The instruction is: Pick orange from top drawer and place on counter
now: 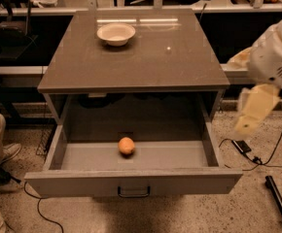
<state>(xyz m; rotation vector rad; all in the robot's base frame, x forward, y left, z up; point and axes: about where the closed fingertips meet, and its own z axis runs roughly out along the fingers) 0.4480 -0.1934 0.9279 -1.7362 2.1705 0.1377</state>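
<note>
The orange (126,145) lies on the floor of the open top drawer (131,181), near the middle and towards the front. The drawer is pulled fully out, with its dark pull handle (133,192) at the centre of the front panel. The grey-brown counter (150,57) spans above it. My gripper (244,126) hangs from the white arm (274,57) at the right, outside the drawer's right wall and above floor level, well apart from the orange. It holds nothing that I can see.
A shallow white bowl (115,33) stands on the counter at the back left. Cables (257,157) run over the speckled floor to the right of the drawer. A person's leg and shoe (0,144) are at the left. Benches and chair legs stand behind the counter.
</note>
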